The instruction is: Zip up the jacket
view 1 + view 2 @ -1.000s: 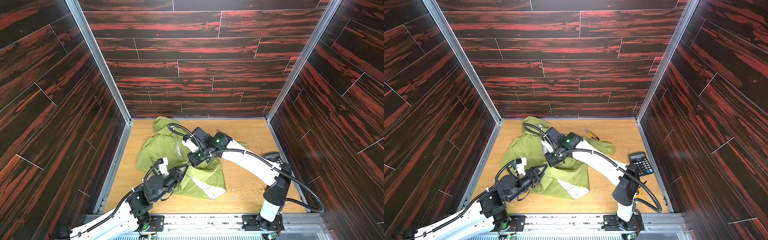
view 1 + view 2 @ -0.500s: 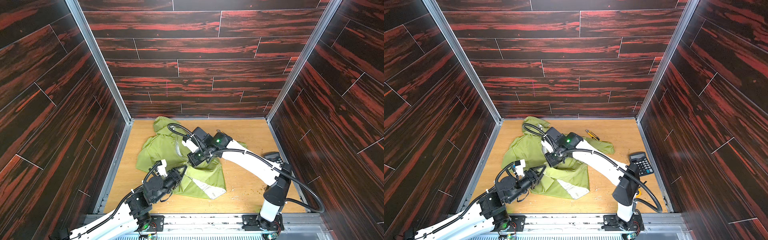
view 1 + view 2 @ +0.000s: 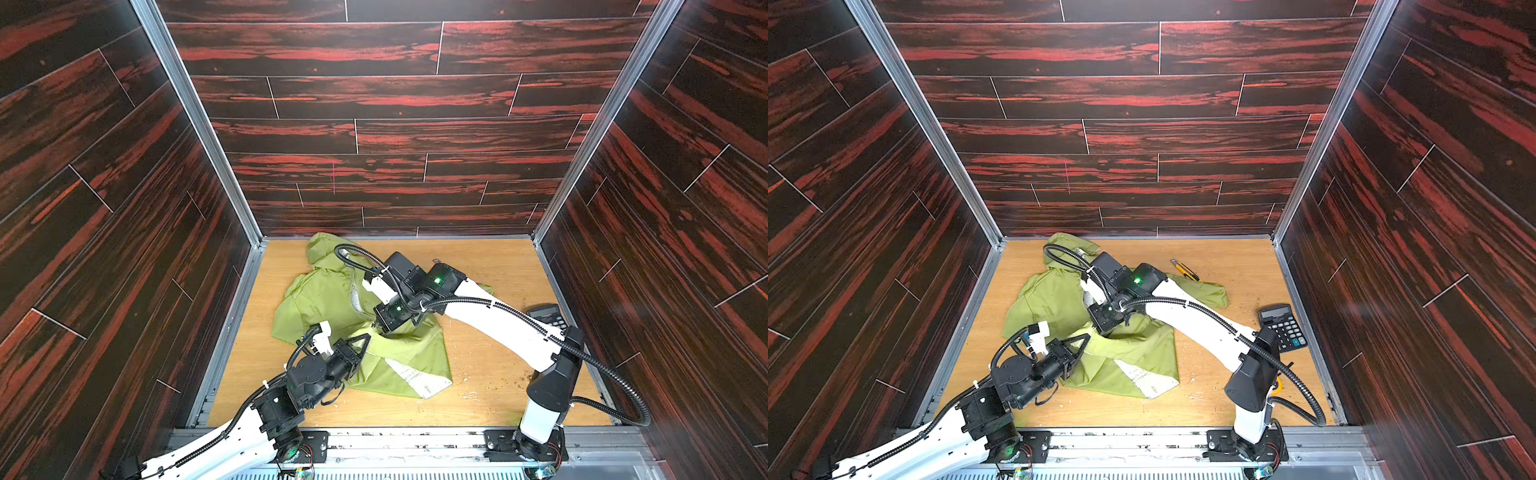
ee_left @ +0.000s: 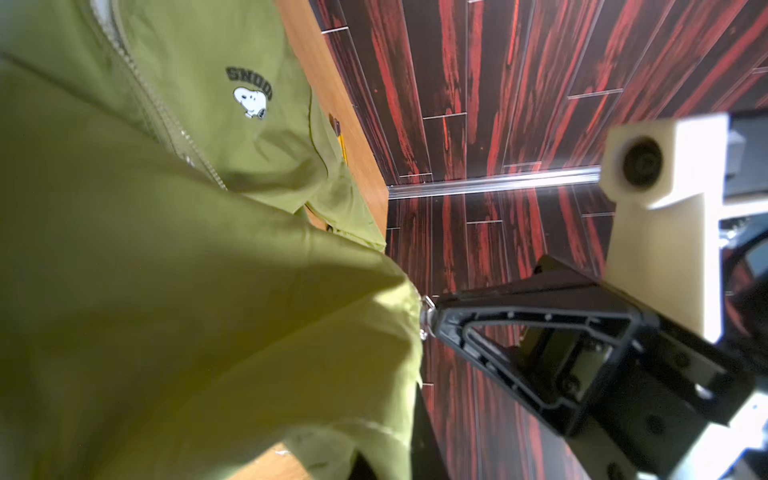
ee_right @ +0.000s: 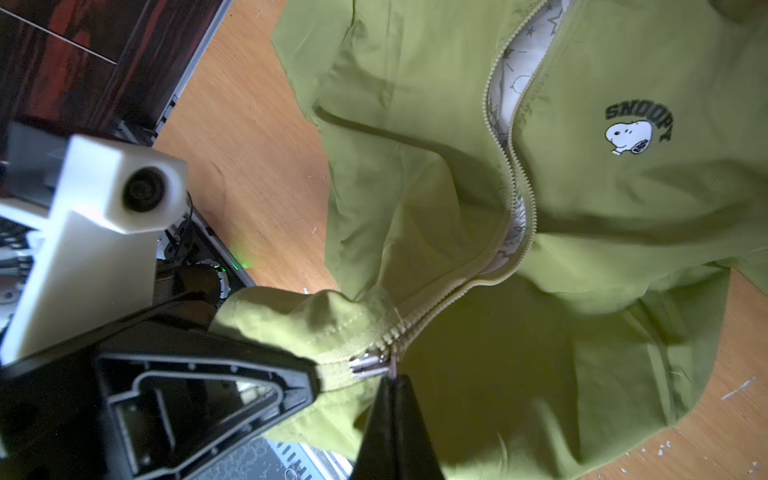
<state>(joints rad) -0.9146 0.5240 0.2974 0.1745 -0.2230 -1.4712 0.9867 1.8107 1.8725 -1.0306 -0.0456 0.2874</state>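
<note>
Jacket (image 3: 328, 299) (image 3: 1050, 299) is lying crumpled on the table (image 3: 498, 257), left of centre in both top views. Its hood is pointing at the back wall (image 3: 374, 124), and one hem corner near the front is lying folded over, showing white lining (image 3: 419, 380).

In the right wrist view I'm seeing the zip (image 5: 513, 174) part-open. The metal slider (image 5: 370, 365) is sitting low, near the hem. Above it the two tooth rows are running close together, then parting over star-printed lining. The Snoopy logo (image 5: 629, 135) is facing up, beside the open stretch.

Right gripper (image 5: 392, 382) is coming down on the jacket's middle, jaws pinched together right at the slider; I'm reading it as gripping the slider.

Left gripper (image 3: 365, 338) is reaching in from the front-left, held well above the table and nearly flat. Its jaws are closed tight on the jacket's edge just below the slider. Its fingertip (image 5: 299, 382) is meeting the zip tape there, with cloth bunching over it. The two grippers are working almost tip to tip.

Further out, a calculator (image 3: 1282, 326) is lying by the right wall, well apart from the jacket. A yellow knife (image 3: 1185, 270) is lying behind the right sleeve, near it.
</note>
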